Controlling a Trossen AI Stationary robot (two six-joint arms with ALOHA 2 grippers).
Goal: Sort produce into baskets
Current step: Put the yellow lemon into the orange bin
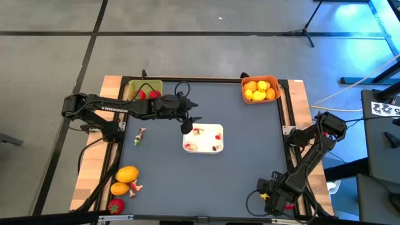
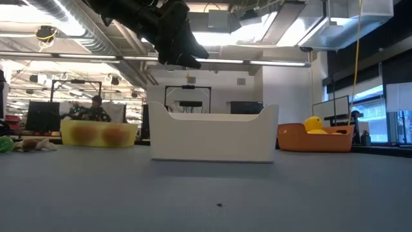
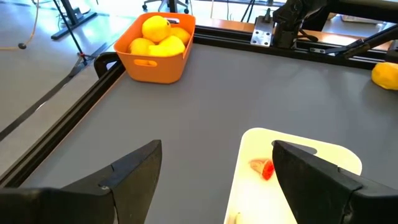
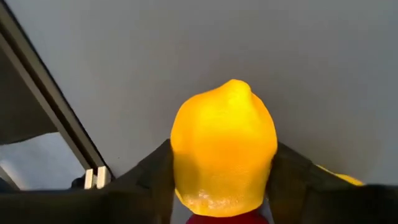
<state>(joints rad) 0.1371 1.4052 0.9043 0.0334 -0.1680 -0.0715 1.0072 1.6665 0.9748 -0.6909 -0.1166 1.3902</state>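
Over the right front corner of the tabletop, the right gripper [image 4: 224, 171] pinches a yellow lemon [image 4: 224, 143] between its fingers. The left gripper [image 1: 186, 127] hangs above the left edge of the white tray [image 1: 206, 145] at the tabletop's centre, jaws spread wide and holding nothing. The orange basket [image 3: 152, 67] in the back right corner is heaped with yellow fruit [image 1: 259, 89]. The yellow-green basket [image 1: 132, 87] in the back left corner holds red strawberries [image 1: 147, 94]. Four loose pieces wait by the front left corner: two orange-yellow fruits, a strawberry and a small red-and-white piece. Small pink-red scraps [image 3: 266, 168] lie in the tray.
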